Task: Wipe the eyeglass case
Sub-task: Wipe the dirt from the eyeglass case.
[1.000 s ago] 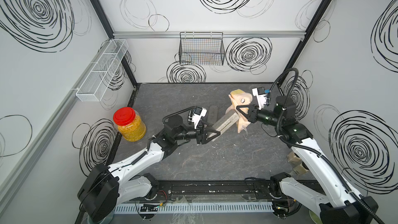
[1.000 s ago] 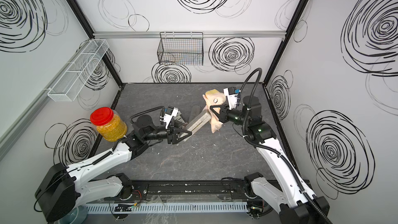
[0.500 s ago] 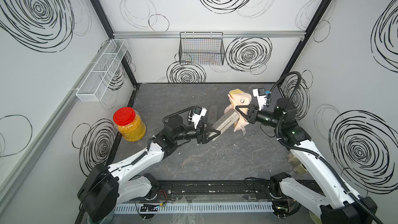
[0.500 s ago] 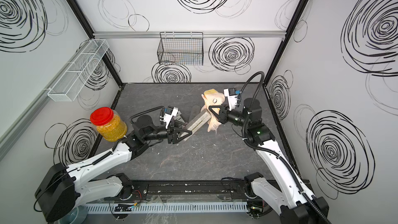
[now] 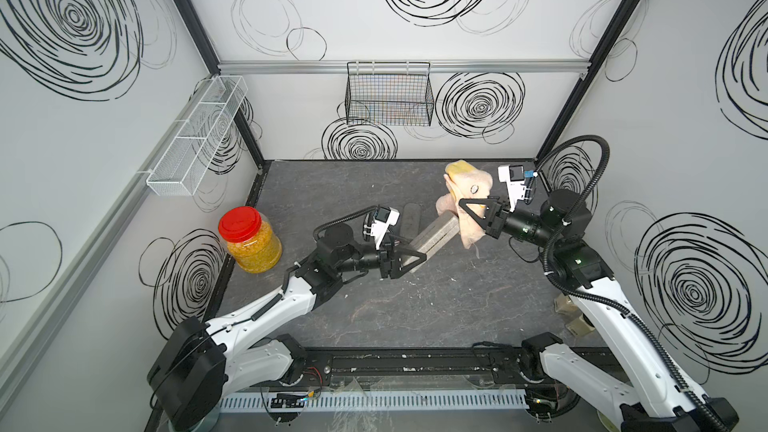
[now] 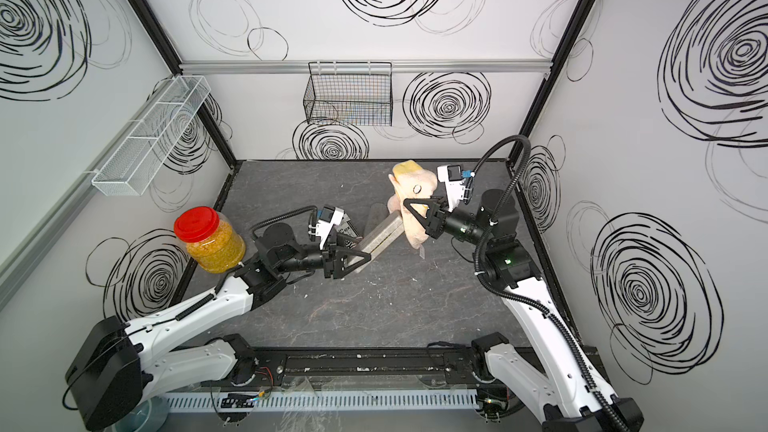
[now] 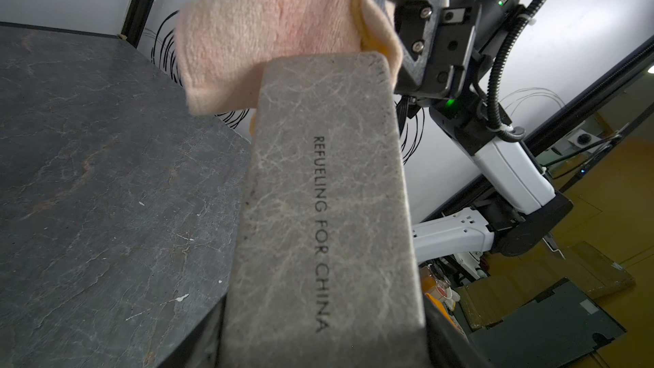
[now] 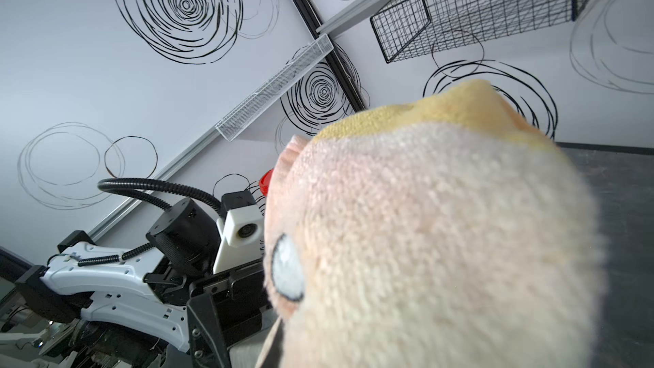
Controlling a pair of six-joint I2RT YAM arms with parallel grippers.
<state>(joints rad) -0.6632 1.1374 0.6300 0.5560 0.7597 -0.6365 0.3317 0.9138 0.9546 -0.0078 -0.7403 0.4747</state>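
Left gripper (image 5: 411, 261): jaws closed on one end of the eyeglass case (image 5: 436, 234).
Right gripper (image 5: 463, 207): clamped on the cloth (image 5: 467, 184), which touches the case's other end.

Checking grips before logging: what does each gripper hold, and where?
Left gripper clamps the eyeglass case at one end; right gripper pinches the cloth around its middle.

Black print on eyeglass case (image 7: 325, 207): "REFUELING FOR CHINA".
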